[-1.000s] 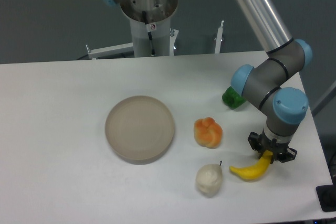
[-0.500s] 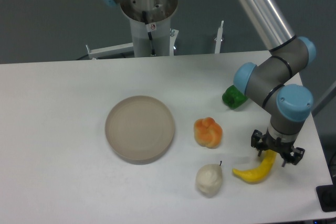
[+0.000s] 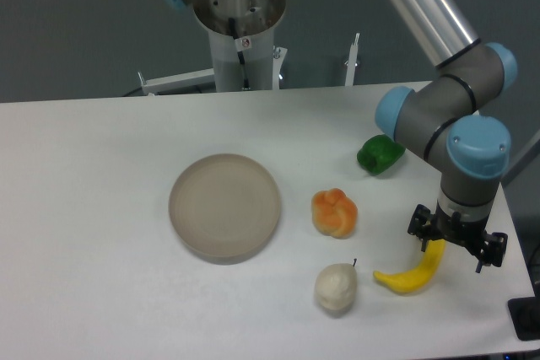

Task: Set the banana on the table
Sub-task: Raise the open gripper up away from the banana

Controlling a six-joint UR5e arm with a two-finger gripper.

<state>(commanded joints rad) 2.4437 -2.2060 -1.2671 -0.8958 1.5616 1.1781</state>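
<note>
Below your gripper (image 3: 456, 244) (fingers spread wide, holding nothing), the banana (image 3: 412, 272) lay on the table (image 3: 101, 208).

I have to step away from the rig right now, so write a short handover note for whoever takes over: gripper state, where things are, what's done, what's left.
Gripper: jaws look spread open over the banana's upper end, apparently not gripping it.
Banana: lying on the white table near the front right, right of the pear. The plate holds nothing.
Also on the table: orange-brown bread roll, green pepper.
Done: the banana appears placed on the table.
Left: lift the arm clear and confirm the banana stays put.
</note>
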